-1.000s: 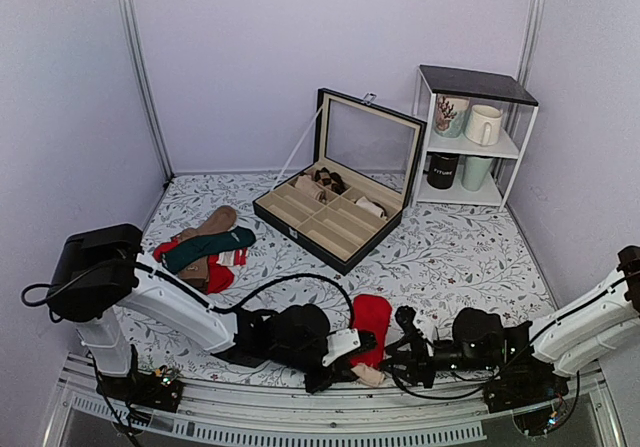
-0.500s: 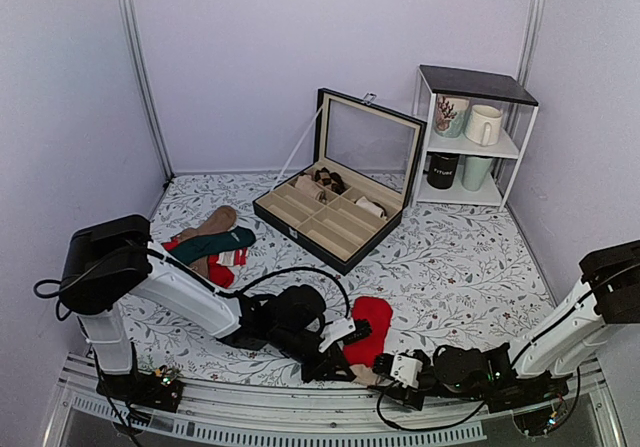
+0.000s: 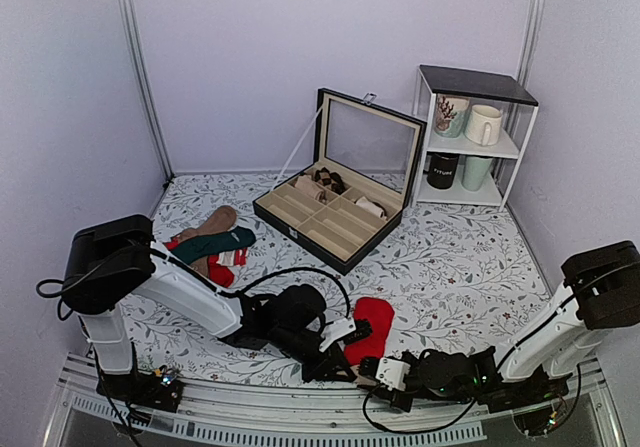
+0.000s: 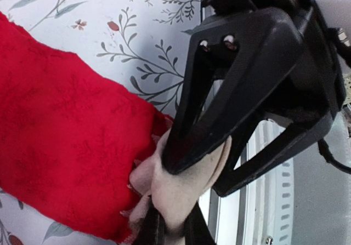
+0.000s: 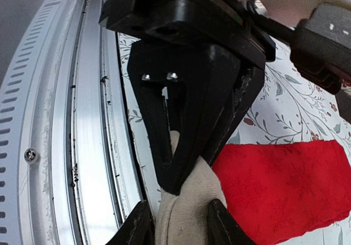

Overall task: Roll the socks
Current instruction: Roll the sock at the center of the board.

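The socks [image 3: 371,325] lie at the near edge of the table [image 3: 450,257], beige cuff [image 5: 184,201] beside the metal rail [image 5: 82,119], toe pointing away — open tabletop beyond. The left gripper [image 3: 333,364] pinches the cuff, jaws nearly closed; the right gripper is still closing on it. The right gripper has slid left since half a second ago — the socks have barely shifted.

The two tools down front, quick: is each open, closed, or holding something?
Left tool: closed on the beige cuff of the red socks.
Right tool: still open, closing on that same cuff.
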Controlling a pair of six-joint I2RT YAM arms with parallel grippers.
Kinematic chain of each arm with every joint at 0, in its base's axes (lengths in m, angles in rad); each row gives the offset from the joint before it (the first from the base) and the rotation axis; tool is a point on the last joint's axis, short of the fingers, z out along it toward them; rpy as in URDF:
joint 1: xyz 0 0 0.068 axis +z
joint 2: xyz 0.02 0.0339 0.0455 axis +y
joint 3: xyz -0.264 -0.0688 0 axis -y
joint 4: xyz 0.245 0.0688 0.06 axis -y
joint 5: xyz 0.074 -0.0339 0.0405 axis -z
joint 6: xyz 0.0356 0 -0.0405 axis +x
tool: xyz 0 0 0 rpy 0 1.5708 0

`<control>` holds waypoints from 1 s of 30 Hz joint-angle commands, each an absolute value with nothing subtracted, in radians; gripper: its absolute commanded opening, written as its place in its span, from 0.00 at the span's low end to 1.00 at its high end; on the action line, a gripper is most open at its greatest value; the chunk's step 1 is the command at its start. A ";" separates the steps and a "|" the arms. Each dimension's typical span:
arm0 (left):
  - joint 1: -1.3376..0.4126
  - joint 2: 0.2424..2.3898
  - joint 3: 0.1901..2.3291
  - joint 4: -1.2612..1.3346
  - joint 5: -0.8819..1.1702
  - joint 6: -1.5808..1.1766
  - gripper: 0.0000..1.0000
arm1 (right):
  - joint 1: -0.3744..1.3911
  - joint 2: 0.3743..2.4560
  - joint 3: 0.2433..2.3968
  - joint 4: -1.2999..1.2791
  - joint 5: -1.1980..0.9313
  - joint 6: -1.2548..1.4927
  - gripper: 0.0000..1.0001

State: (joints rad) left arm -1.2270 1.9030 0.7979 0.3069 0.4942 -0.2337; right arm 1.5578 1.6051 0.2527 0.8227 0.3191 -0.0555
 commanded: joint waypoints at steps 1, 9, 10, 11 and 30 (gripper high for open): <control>-1.231 2.014 0.724 0.015 0.454 -0.245 0.00 | 1.566 1.616 0.273 0.726 0.328 0.042 0.34; -1.233 1.875 0.699 0.063 0.368 -0.224 0.15 | 1.565 1.602 0.264 0.617 0.336 0.169 0.00; -1.234 1.838 0.694 0.080 0.341 -0.216 0.29 | 1.564 1.592 0.258 0.616 0.326 0.185 0.00; -1.239 1.801 0.692 0.097 0.307 -0.200 0.34 | 1.563 1.581 0.252 0.614 0.311 0.211 0.00; -1.364 1.728 0.655 0.518 0.150 0.159 0.52 | 1.292 1.639 0.185 0.633 -0.299 0.576 0.00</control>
